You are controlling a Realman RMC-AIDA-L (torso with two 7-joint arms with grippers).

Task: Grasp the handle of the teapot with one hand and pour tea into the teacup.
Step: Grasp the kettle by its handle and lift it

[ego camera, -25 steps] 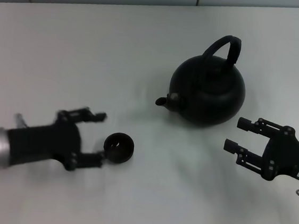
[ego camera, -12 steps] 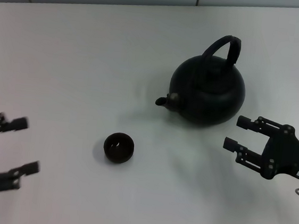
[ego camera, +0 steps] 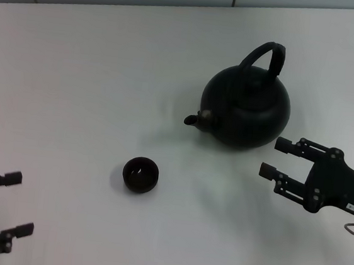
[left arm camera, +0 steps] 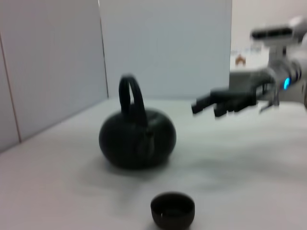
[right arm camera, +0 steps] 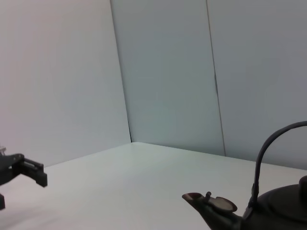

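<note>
right gripper (ego camera: 277,157) is hovering open just beside the teapot (ego camera: 246,108) | handle (ego camera: 265,57) is arching up beyond it | left gripper (ego camera: 5,209) is idling open, well apart | teacup (ego camera: 140,173) is sitting off the spout

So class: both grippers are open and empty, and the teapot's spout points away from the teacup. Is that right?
Not quite. The head view shows the teapot's spout pointing toward the teacup's side. The left gripper and right gripper are indeed open and empty.
</note>
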